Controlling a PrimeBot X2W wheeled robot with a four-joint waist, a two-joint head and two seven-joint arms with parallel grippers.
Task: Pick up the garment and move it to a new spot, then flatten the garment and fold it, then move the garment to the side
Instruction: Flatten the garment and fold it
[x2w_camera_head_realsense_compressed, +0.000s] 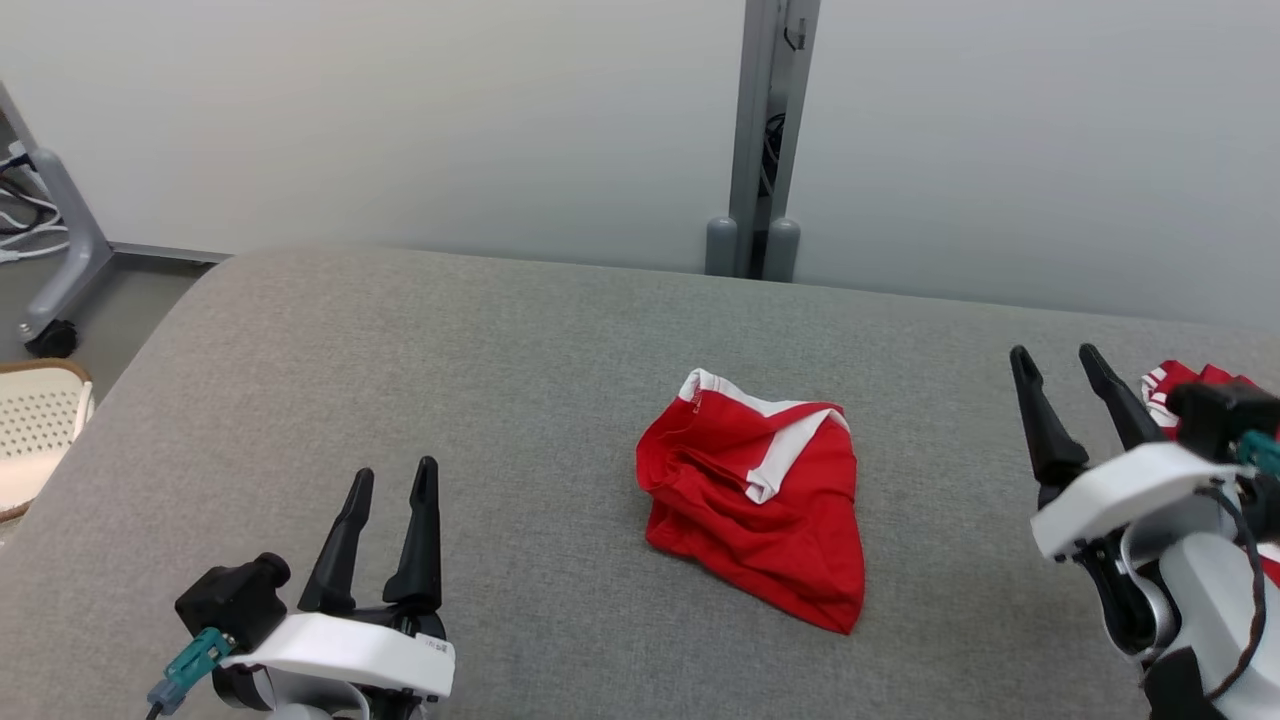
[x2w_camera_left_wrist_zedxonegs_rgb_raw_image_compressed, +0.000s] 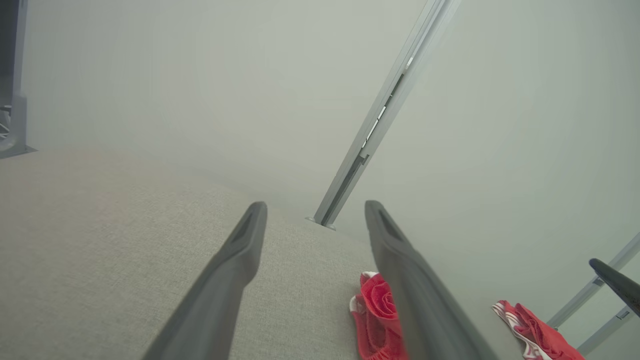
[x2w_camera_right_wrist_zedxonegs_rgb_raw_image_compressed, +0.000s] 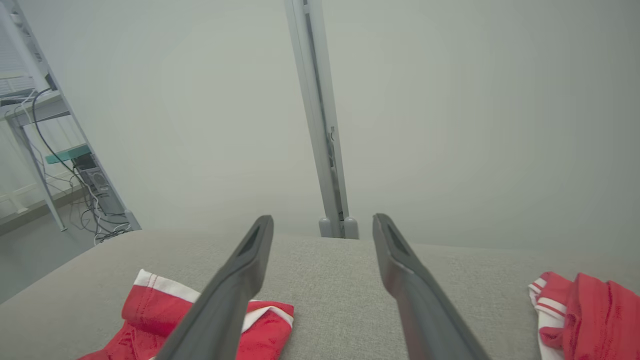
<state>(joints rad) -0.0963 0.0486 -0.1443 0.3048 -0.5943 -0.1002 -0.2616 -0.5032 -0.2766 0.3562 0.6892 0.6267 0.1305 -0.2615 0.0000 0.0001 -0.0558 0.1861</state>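
Left gripper (x2w_camera_head_realsense_compressed: 395, 469) and right gripper (x2w_camera_head_realsense_compressed: 1053, 351) are wide open, empty. The red garment (x2w_camera_head_realsense_compressed: 760, 510) lies bunched on the table (x2w_camera_head_realsense_compressed: 400, 350), not flat: waiting for pickup, or just put down.

left claw (x2w_camera_head_realsense_compressed: 396, 470), right claw (x2w_camera_head_realsense_compressed: 1054, 353): black fingers (x2w_camera_head_realsense_compressed: 420, 540) | white wrist shells (x2w_camera_head_realsense_compressed: 350, 655) | teal plugs (x2w_camera_head_realsense_compressed: 198, 658)

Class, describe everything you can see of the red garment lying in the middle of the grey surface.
The red garment is soft knit-looking cloth with white bands along an edge, one band folded over diagonally. It lies crumpled and bunched, not flat. It rests near the middle of the grey padded surface. Nothing else touches it: the left gripper and right gripper stand open, apart from it.
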